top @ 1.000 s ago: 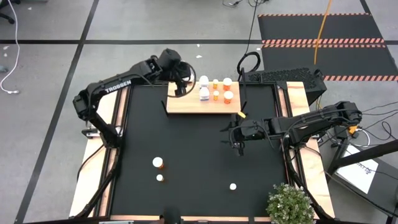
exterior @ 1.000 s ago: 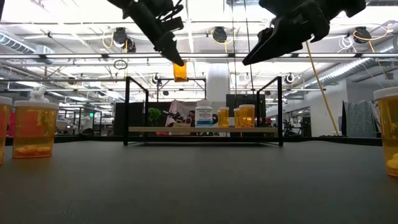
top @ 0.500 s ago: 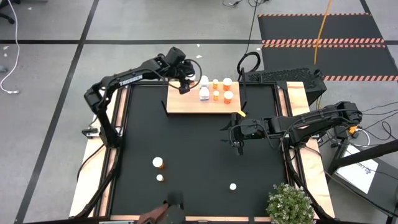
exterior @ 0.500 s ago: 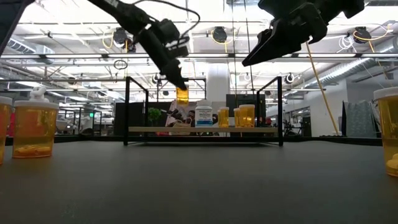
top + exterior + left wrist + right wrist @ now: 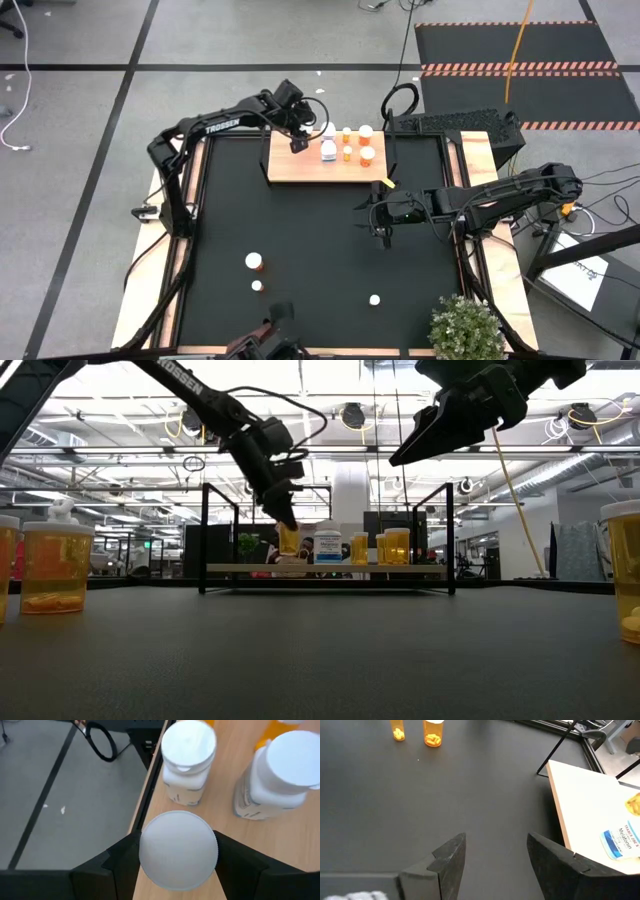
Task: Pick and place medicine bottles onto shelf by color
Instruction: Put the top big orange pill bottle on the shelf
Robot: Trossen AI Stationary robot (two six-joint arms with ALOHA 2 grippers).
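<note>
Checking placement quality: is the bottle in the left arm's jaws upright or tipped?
Upright. The orange bottle hangs vertical at the shelf in the low view; the left wrist view looks squarely down on its white cap.

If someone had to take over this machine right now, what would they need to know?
Left gripper: shut on an orange bottle, low over the shelf at its left end.
Right gripper: open, empty, above the black table.
Done: five bottles stand on the shelf, two white bottles and three orange shelf bottles.
Left: set this one down, then fetch three loose bottles on the table's near side.
</note>
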